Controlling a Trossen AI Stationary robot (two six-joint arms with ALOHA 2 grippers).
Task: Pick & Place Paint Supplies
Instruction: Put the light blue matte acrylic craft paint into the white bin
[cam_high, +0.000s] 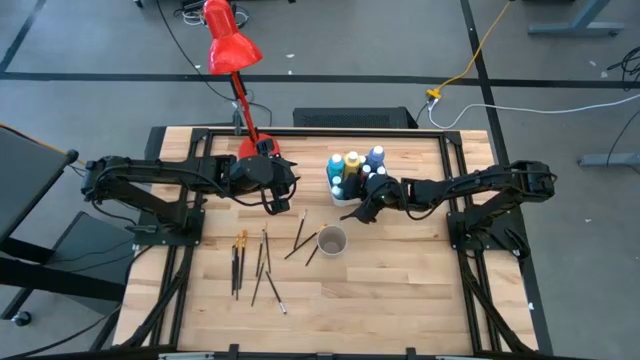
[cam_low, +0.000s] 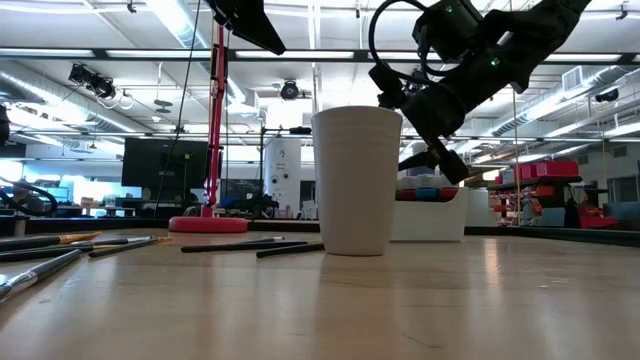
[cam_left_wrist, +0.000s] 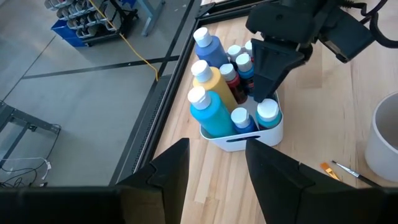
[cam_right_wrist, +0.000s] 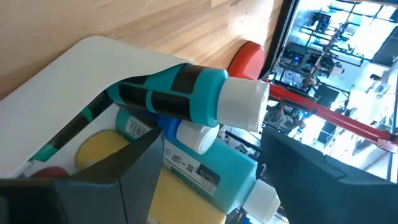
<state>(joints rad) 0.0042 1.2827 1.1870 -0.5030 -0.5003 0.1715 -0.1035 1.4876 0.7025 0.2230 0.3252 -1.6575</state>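
Over the white tub (cam_high: 345, 196) of paint bottles (cam_high: 352, 165) hangs my right gripper (cam_high: 362, 208), and its jaws stand wide with nothing between them. Just in front of my fingers stands a teal bottle (cam_right_wrist: 186, 99) with a white cap. It stands upright among the other bottles in the tub. Its long way runs across my jaws, so I think my gripper must turn before I can close on its middle.

My left gripper (cam_high: 277, 203) waits on the other side of the bench (cam_high: 400, 290), by the foot of the red lamp (cam_high: 232, 50). Its jaws are open too, and it holds nothing. It is much farther from the tub than my right one.

Near the white cup (cam_high: 332, 241) the brushes (cam_high: 262, 262) lie flat on the wood. They lie nearer to my left gripper, so I think those are its job.
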